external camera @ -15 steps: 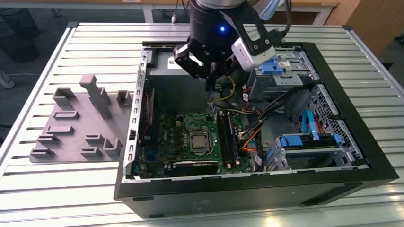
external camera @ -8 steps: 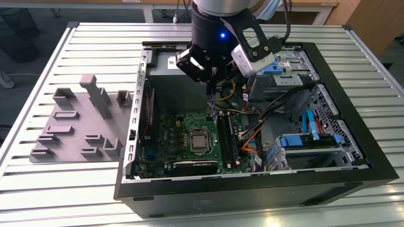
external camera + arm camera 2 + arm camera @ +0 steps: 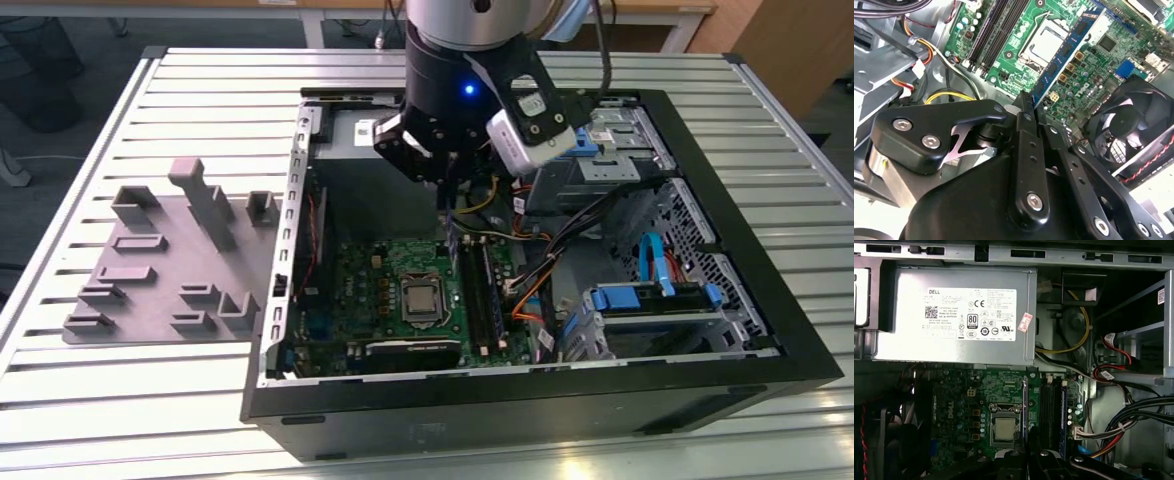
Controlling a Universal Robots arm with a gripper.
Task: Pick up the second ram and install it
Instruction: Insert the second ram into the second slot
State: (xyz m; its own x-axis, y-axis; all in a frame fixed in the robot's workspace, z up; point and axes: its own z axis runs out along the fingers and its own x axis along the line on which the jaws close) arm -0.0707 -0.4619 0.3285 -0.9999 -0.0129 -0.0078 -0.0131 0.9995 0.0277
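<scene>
Clearly, the second ram is pinched by one end between the gripper fingers, its dark blue board with black chips reaching out from the fingertips over the motherboard. In the second wrist view the stick lies across the board just beside the processor, and the black memory slots run along the other side of that processor. In the first wrist view the stick shows edge-on as a thin upright line above the fingers, between the processor and the slots, with the grey power supply beyond. In the exterior view the gripper hangs inside the open computer case, over the motherboard. A grey tray with upright blocks sits on the slatted table, well apart at the exterior view's left.
</scene>
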